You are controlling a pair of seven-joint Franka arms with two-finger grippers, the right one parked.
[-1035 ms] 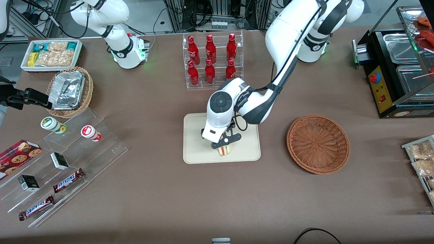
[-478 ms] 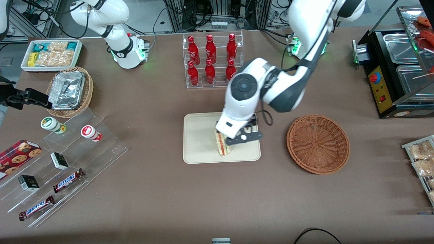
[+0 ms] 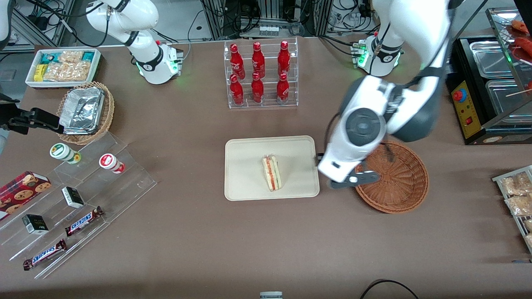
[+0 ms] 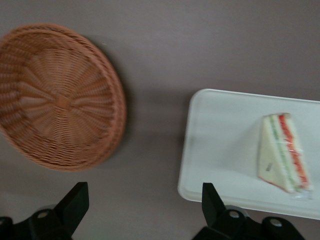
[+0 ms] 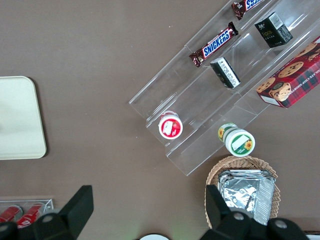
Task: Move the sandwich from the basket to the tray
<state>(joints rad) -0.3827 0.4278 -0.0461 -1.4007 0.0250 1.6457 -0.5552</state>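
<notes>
Front view: the sandwich is lying flat on the tray, about in the middle of it, red and green filling showing along its edge. Nothing is touching it. The end effector hangs above the desk, over the gap between the tray and the basket, overlapping the basket's rim. Can't really judge the fingers from this angle, the wrist covers most of them. The bottle rack with six red bottles stands farther from the camera than the tray. Toward the parked arm's end there's a clear stepped shelf with candy bars and small boxes.

Left wrist view: here it's obvious, the end effector is spread wide with nothing between the fingertips, just bare desk. The basket has nothing in it. The sandwich sits on the tray, well apart from the fingers.

Right wrist view: only a corner of the tray shows, plus the shelf with its snacks and a tan foil basket.
</notes>
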